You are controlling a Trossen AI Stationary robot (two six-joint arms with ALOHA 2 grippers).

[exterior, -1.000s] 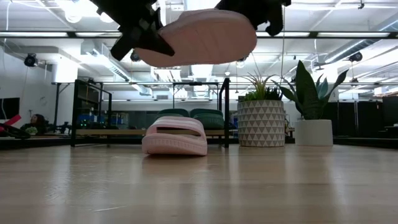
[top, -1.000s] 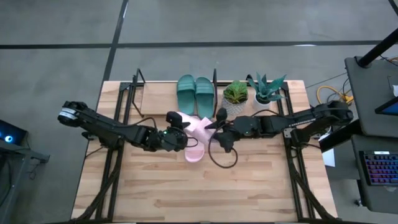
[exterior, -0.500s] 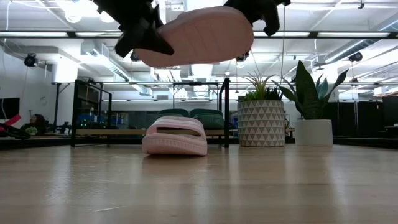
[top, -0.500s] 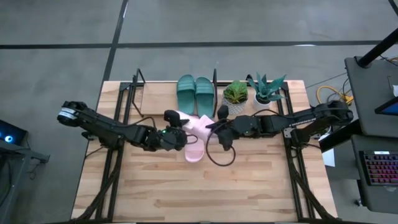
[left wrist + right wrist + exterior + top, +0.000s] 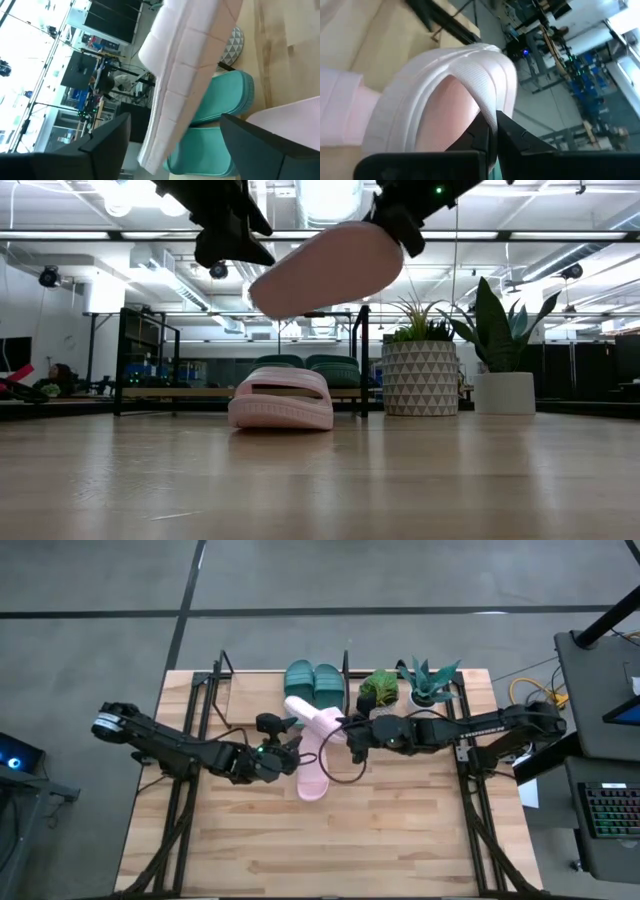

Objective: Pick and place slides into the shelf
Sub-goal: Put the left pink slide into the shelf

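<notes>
One pale pink slide (image 5: 312,720) hangs tilted in the air over the table's middle, and my right gripper (image 5: 348,730) is shut on it. My left gripper (image 5: 288,752) stands open just left of it; its fingers (image 5: 107,145) sit on either side of the slide's ribbed sole (image 5: 185,75) without touching. A second pink slide (image 5: 312,778) lies sole down on the table below. Two teal slides (image 5: 314,682) lie side by side on the shelf (image 5: 255,695) at the far edge. My right gripper pinches the pink slide's broad strap (image 5: 485,107) by its edge between its two shut fingers (image 5: 507,132). It comes level from the table's right side. The slide is lifted clear and tilted: its free end (image 5: 275,295) hangs lower and points toward the shelf.
Two potted plants (image 5: 378,690) (image 5: 432,682) stand at the far edge, right of the shelf and close behind my right arm. The shelf's board left of the teal slides is bare. Black arm frames (image 5: 185,800) run along both sides of the table.
My right gripper has shut on the pink slide's strap. My left gripper has opened, let go of the slide and drawn back a little toward the table's left. The slide, level between both grippers before, has swung; its free end has sunk and turned toward the shelf.
</notes>
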